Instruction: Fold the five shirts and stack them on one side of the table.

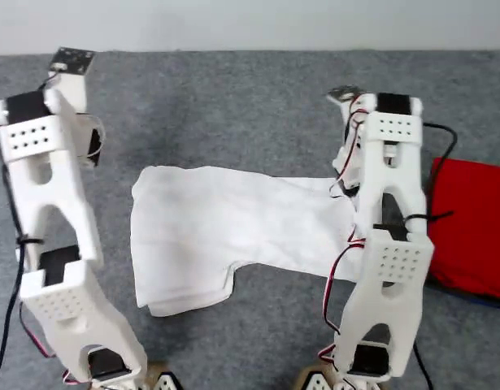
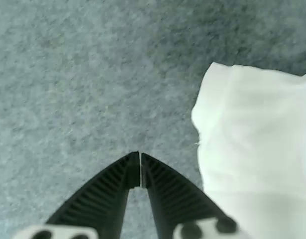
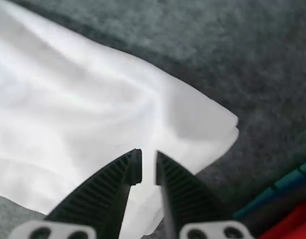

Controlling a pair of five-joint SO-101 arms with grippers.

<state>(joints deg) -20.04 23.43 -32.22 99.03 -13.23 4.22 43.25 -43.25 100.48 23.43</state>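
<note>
**A:** How far along?

**B:** White shirt [image 1: 233, 231] lies partly folded — red-topped stack [image 1: 473, 227] beside it. My left gripper [image 2: 141, 157], closed, empty, beside the shirt; right gripper [image 3: 149, 154], barely parted, empty, over it.

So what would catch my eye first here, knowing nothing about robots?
Probably the big white shirt, spread partly folded across the middle of the grey table, with the left arm and right arm on either side. Next comes the bright red shirt, folded at the high view's right edge beside the right arm. The left gripper hangs shut over bare table by the white shirt's corner, and the right gripper is over the white cloth.
</note>
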